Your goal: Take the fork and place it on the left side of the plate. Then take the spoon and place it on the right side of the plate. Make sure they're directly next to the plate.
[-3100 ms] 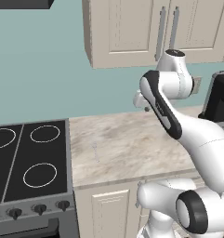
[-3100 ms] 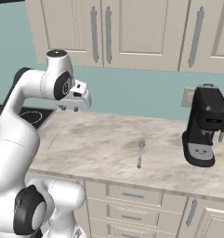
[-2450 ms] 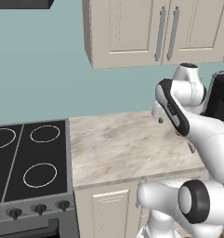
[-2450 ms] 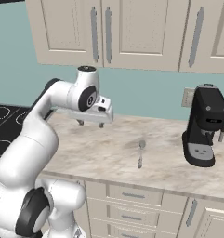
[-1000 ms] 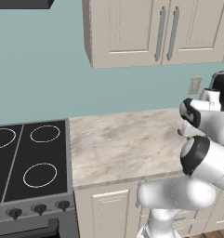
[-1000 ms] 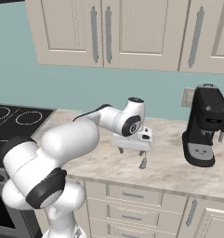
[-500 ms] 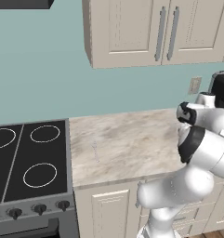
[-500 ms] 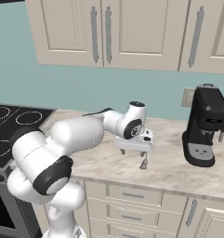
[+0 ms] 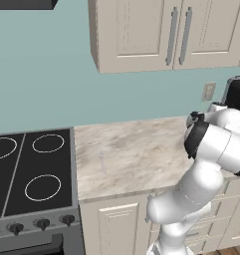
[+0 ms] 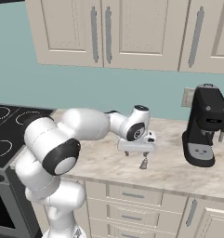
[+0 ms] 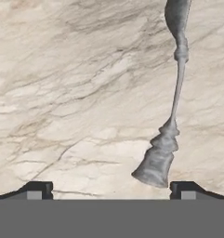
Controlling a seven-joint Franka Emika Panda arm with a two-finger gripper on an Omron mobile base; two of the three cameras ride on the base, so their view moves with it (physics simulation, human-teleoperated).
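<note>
The spoon (image 11: 174,100) lies flat on the marble counter, oval bowl far from me and its flared handle end close to my fingertips. My gripper (image 11: 111,193) hangs just above it, open, the handle end between the two tips and nearer the right one. From the right base view the gripper (image 10: 137,154) points down over the spoon (image 10: 143,163) near the counter's front edge. The fork (image 9: 101,162), thin and pale, lies on the counter's left part near the stove. The plate is out of view.
A black coffee machine (image 10: 204,125) stands on the counter to the right of the gripper. The stove (image 9: 27,169) adjoins the counter (image 9: 141,149) on the left. Wall cabinets hang above, and drawers run below the counter's front edge.
The arm has swung from over the counter's left part to the right and come down over the spoon. The jaws have stayed open.
</note>
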